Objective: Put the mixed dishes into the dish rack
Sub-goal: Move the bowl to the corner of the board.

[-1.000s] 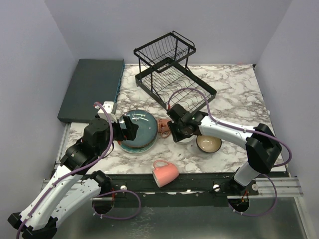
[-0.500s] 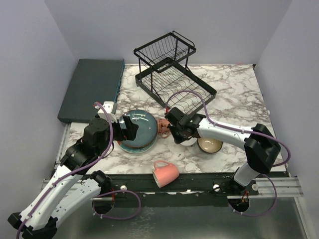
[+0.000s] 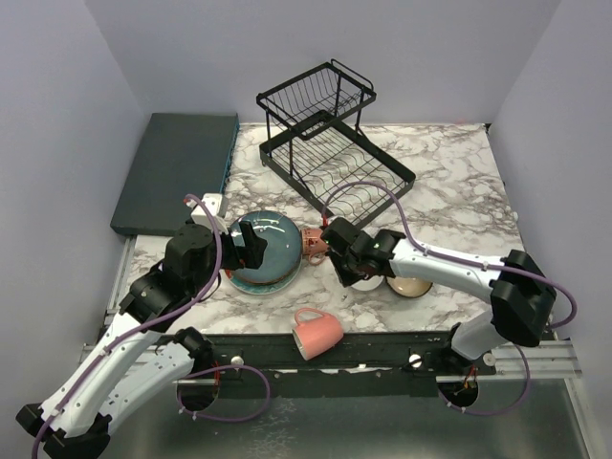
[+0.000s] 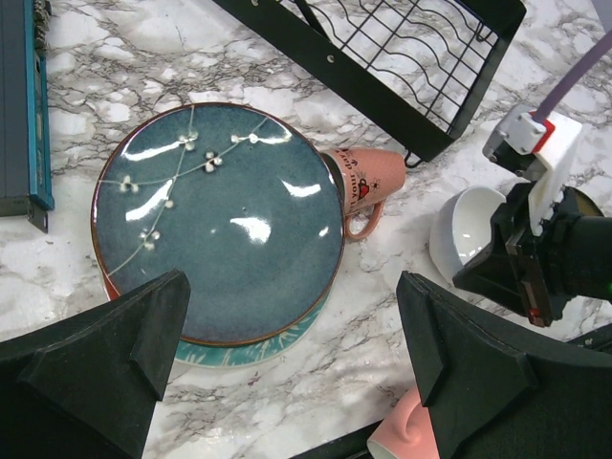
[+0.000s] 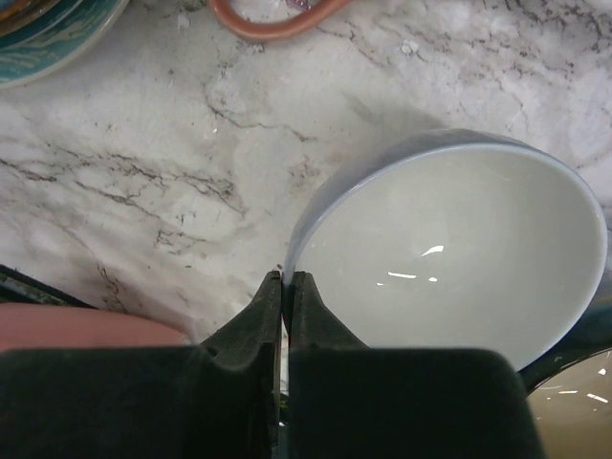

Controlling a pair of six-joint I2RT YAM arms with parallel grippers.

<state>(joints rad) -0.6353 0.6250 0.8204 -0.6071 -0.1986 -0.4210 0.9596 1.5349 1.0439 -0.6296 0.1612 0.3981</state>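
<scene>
**Right wrist view: jaws closed at the white bowl's rim**

Right gripper [image 5: 284,279] closed down to a hairline, tips set right at the near-left edge of the white bowl [image 5: 449,249]. Bowl tipped, hollow turned toward the camera, spreading ahead and to the right of the tips. Thin rim caught between the pads or merely beside them: impossible to tell. Nothing thick in there, certainly.

Worth proving the bite before any real lift. Raise slowly and confirm the bowl's rise with the fingers. Failing that, reopen and reach deeper over the rim, with the bowl on the marble table [image 5: 143,191].

Keep clear of the cream-lined bowl [image 5: 574,397], just right of and nearer than the white one. Keep clear too of the pink mug [image 5: 277,24], a little way left of the tips. Then carry up and forward to the dish rack [image 3: 330,143], well beyond the gripper at the far side, with no dish visible in it.

Left gripper [image 4: 292,282] spread fully wide, holding nothing, hovering with the stack of plates [image 4: 220,220] directly beneath.
</scene>
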